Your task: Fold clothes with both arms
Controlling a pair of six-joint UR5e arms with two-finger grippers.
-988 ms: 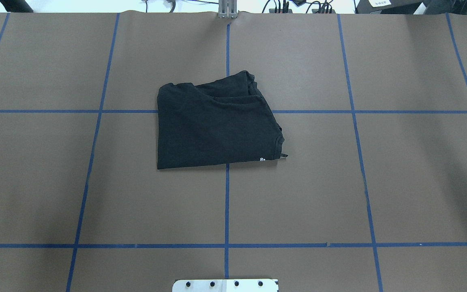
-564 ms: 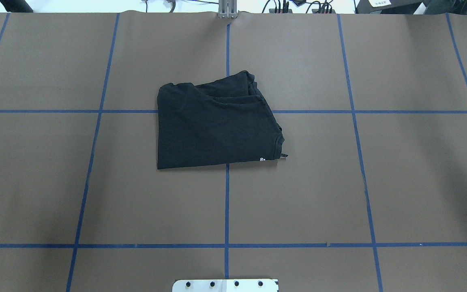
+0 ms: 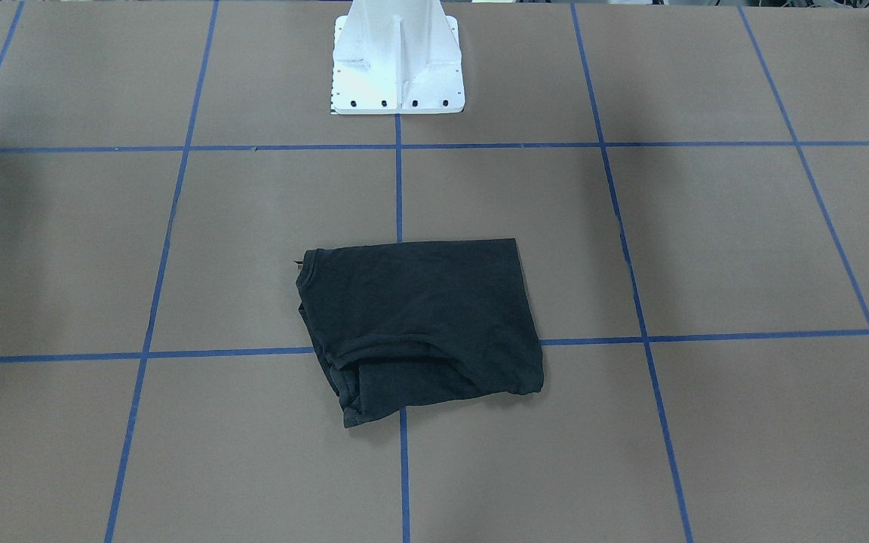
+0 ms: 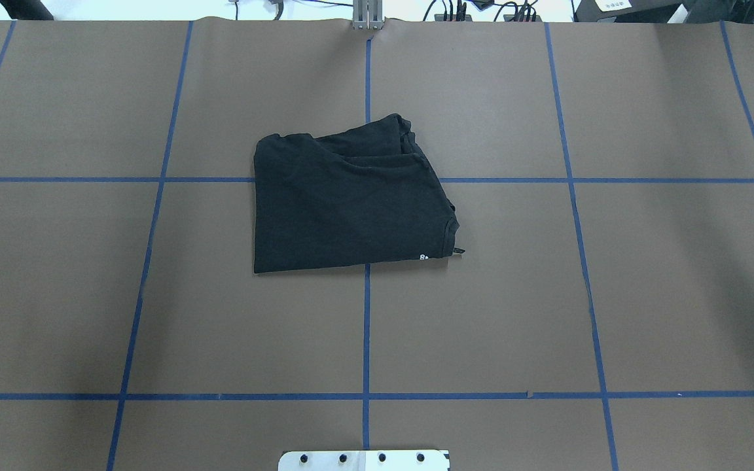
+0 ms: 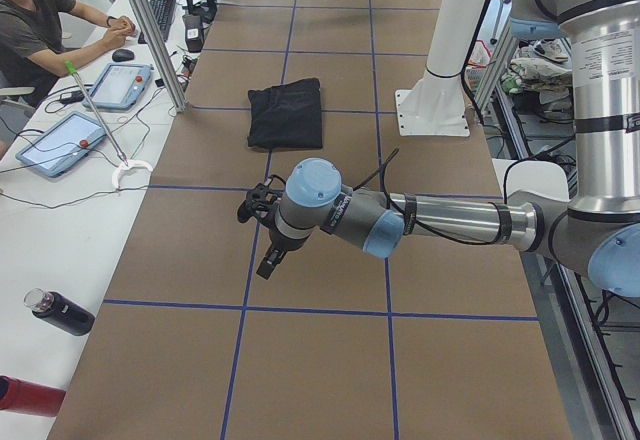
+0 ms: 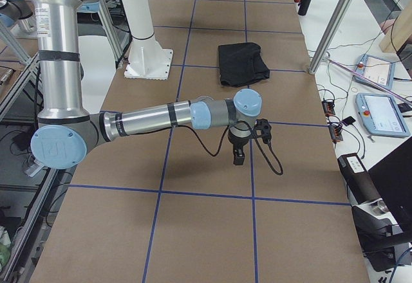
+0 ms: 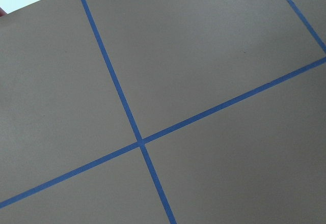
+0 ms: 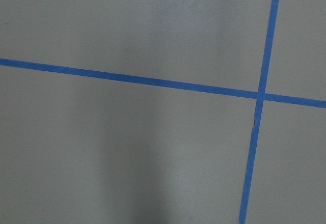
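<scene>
Lying folded at frame centre on the brown surface [image 4: 612,294]: black T-shirt [image 4: 351,203]. Left pincer [image 5: 265,263] and right pincer [image 6: 239,158] hang well apart from it; I cannot tell whether either is parted.

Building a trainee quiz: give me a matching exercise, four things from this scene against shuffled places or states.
Things: 1 T-shirt; 2 pedestal base; 3 left gripper; 4 tape lines.
States: A blue, gridding the table; B white, at the robot's edge; C folded, lying mid-table; D hanging above the table, far from the T-shirt.
Pairs: 1-C; 2-B; 3-D; 4-A.
</scene>
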